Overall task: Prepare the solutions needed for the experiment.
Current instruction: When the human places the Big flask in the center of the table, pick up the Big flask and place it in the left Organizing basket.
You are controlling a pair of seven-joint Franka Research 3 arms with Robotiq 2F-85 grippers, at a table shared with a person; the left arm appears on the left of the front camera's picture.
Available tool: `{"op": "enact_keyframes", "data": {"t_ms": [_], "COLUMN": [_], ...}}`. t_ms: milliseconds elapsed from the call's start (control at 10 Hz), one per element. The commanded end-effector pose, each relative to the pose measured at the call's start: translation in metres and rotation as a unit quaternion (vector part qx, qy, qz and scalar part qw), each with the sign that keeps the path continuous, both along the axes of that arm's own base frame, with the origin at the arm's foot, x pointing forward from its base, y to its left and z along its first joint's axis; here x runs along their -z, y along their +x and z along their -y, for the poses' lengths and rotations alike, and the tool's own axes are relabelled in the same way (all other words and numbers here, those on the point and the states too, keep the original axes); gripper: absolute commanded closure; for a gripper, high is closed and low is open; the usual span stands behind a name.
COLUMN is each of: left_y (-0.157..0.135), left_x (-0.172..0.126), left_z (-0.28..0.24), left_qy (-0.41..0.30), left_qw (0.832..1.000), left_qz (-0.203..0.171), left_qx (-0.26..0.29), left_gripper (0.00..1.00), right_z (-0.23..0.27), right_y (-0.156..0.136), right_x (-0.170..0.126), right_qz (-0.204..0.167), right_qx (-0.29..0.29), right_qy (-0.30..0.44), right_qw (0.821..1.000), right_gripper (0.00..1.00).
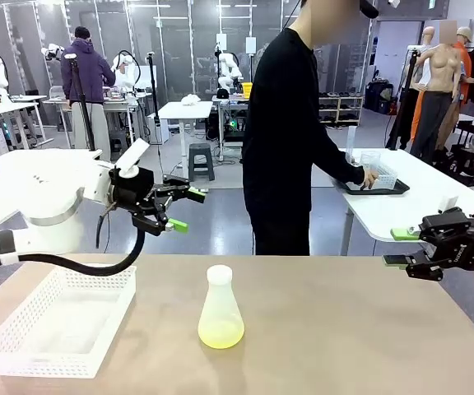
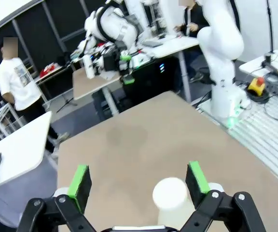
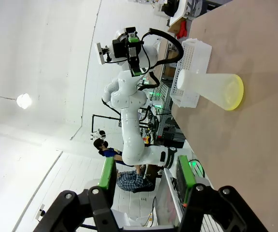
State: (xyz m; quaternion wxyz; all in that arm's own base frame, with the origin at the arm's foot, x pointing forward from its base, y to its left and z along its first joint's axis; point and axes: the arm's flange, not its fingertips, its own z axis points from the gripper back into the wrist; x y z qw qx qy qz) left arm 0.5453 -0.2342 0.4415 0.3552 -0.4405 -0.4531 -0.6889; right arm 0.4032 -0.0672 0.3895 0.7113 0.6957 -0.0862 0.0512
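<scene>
Dark glazed wall panels [image 1: 171,33] are spanning the upper frame. A white table [image 1: 186,110] is standing at centre on grey floor [image 1: 220,216], and a grey stool [image 1: 202,158] is sitting just beside it.

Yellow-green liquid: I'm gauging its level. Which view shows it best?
Front view: the liquid lies as a shallow layer in the upright flask. Right wrist view shows it sideways; left wrist view catches the flask's white top.

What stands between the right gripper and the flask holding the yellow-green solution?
Nothing visible does. From the right gripper, jaws open and empty, there is only bare table on the way to the flask, which has the solution at its bottom. The white basket sits on the flask's other side.
</scene>
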Motion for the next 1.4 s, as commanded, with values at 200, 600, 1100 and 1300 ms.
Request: {"op": "enact_keyframes", "data": {"t_ms": [200, 600, 1100, 1300], "left_y": [0.019, 0.019, 0.054, 0.066], "left_x": [0.023, 0.037, 0.083, 0.098], "left_z": [0.023, 0.030, 0.028, 0.025], "left_qy": [-0.003, 0.003, -0.029, -0.037], "left_qw": [0.998, 0.999, 0.992, 0.989], "left_qz": [-0.040, -0.035, -0.071, -0.075], "left_qx": [0.049, 0.040, 0.102, 0.119], "left_gripper": [0.00, 0.00, 0.00, 0.00], "right_z": [0.000, 0.000, 0.000, 0.000], "right_y": [0.001, 0.001, 0.001, 0.001], "right_x": [-0.001, -0.001, -0.001, -0.001], "right_qz": [0.003, 0.003, 0.003, 0.003], "right_qx": [-0.001, -0.001, -0.001, -0.001], "right_qy": [0.002, 0.002, 0.002, 0.002], "right_qw": [1.000, 1.000, 1.000, 1.000], "right_gripper": [0.36, 0.36, 0.36, 0.36]}}
